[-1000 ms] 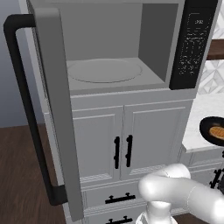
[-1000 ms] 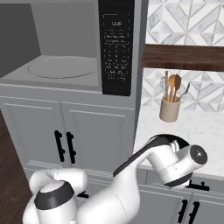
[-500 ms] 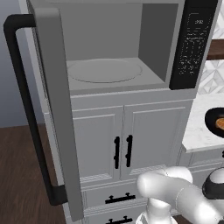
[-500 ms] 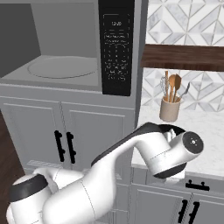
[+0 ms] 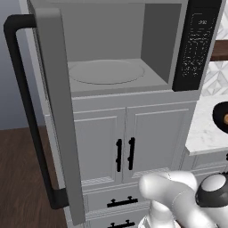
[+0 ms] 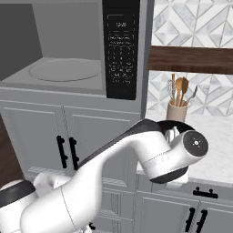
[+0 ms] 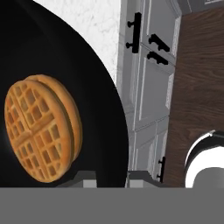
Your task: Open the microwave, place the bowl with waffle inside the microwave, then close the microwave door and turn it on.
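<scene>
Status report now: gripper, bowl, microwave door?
Gripper right at the bowl with waffle, holding it. Bowl lifted off the marble counter. Microwave door wide open, turntable bare.

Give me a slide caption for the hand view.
Pincer straddling the black bowl's rim, golden waffle inside.

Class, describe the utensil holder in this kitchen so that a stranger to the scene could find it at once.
Start at the microwave with its tall black button panel, then look right to the white marble counter under the dark wooden shelf. There stands a beige utensil holder against the patterned tiles. It alone is a small upright pot with wooden spoons sticking out.
</scene>
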You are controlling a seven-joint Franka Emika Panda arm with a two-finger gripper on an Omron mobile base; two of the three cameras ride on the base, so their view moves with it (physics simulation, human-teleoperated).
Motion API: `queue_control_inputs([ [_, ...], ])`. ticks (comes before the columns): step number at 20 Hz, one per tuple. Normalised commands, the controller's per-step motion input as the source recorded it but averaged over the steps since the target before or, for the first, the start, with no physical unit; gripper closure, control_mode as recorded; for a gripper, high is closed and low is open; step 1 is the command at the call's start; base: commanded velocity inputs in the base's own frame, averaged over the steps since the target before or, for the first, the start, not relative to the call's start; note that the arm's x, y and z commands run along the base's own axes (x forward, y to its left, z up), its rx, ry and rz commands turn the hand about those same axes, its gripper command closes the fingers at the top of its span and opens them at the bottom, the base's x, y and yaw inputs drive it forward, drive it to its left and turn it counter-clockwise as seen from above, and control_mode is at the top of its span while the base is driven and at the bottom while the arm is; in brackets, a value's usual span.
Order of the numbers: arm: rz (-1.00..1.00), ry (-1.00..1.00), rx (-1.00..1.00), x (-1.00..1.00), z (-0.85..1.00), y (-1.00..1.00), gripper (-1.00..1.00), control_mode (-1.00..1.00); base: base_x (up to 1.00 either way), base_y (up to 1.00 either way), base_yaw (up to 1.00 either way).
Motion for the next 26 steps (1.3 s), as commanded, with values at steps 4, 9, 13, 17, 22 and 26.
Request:
queue_control_inputs([
  [4,0.01,-0.02,0.00,-0.07,0.43,0.42,1.00,-1.00,0.00,0.00,0.00],
  [9,0.05,0.00,0.00,0.00,0.40,0.67,1.00,-1.00,0.00,0.00,0.00],
  [13,0.01,0.00,0.00,-0.19,0.20,0.57,1.00,-1.00,0.00,0.00,0.00],
  [17,0.00,0.00,0.00,-0.10,0.19,0.65,1.00,-1.00,0.00,0.00,0.00],
  [22,0.05,0.00,0.00,-0.02,0.18,0.59,1.00,-1.00,0.00,0.00,0.00],
  [26,0.07,0.00,0.00,0.00,0.22,0.55,1.00,-1.00,0.00,0.00,0.00],
])
